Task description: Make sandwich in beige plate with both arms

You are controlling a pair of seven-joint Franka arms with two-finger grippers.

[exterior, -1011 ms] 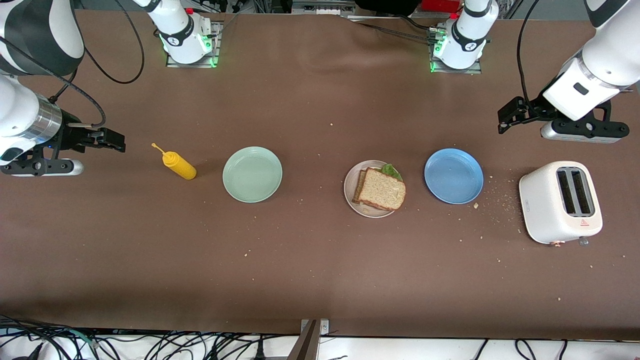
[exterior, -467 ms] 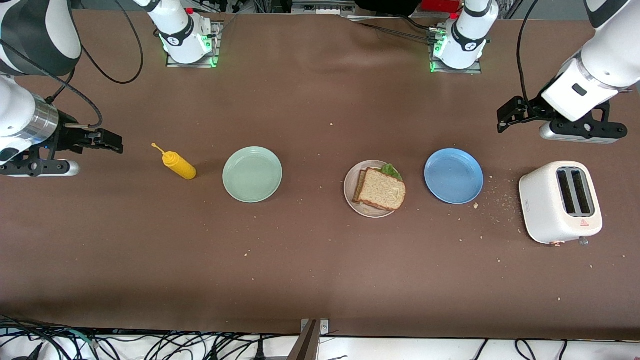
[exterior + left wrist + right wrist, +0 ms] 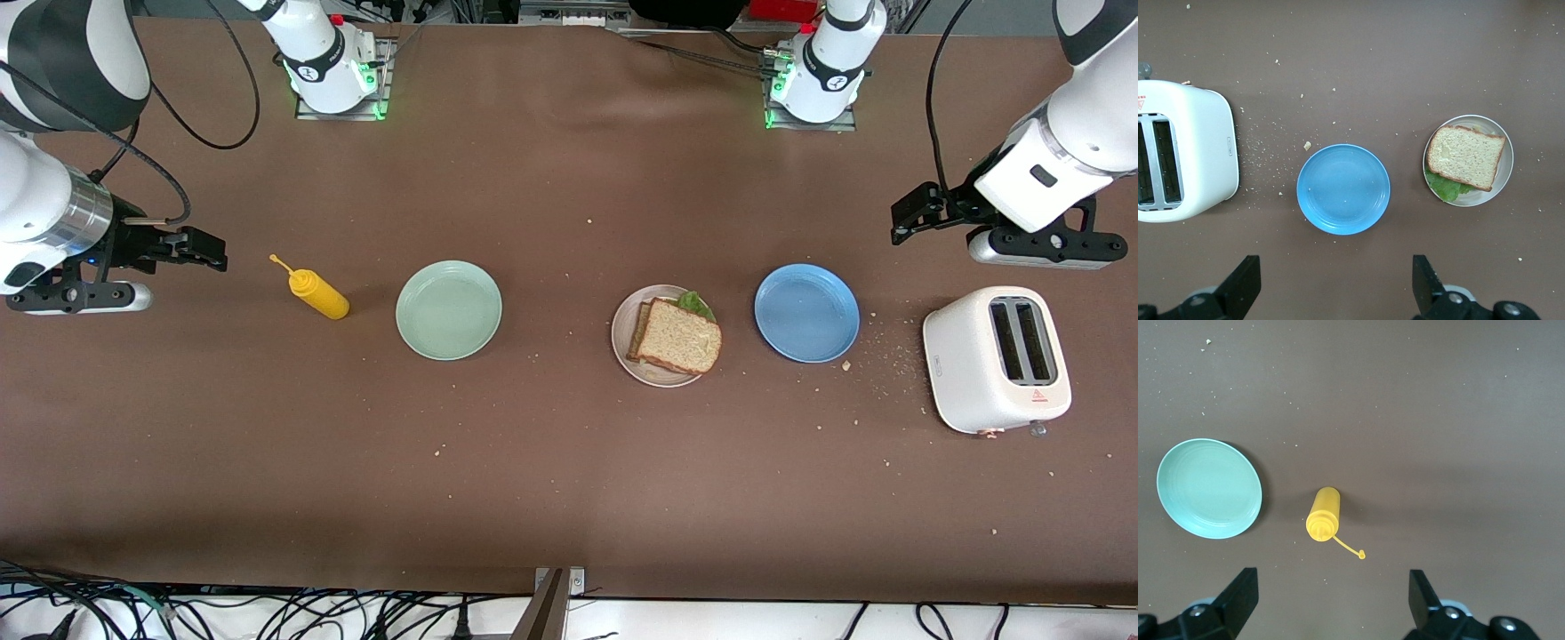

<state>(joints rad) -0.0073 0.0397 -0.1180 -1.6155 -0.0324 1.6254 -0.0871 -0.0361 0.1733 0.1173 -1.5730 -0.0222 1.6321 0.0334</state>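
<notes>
Two grippers, both raised above the table, neither holding anything. Left gripper with fingers spread wide apart, hanging over bare tabletop at the left arm's end, above a spot farther from the front camera than the toaster. Right gripper likewise with fingers spread wide, hanging over bare tabletop at the right arm's end, just off the tip of the yellow squeeze bottle.

One sandwich, sitting on the one beige plate near the middle of the table: top slice of speckled bread lying skewed, edge of a second slice showing beneath it toward the right arm's end, a tongue of green lettuce poking out at the corner farther from the front camera. Top slice reaching the plate's rim toward the blue plate.

Three plates in all, in a row: mint-green plate, beige, blue. Mint-green and blue both bare of food. Blue plate just beside the beige one, toward the left arm's end; mint-green well apart, toward the right arm's end.

One squeeze bottle, lying on its side between the mint-green plate and the right gripper, nozzle with its little tethered cap pointing away from the plate.

One white toaster, two slots facing up, near the blue plate toward the left arm's end. Crumbs scattered between toaster and blue plate, many; a few more strewn thinly over the brown table.
</notes>
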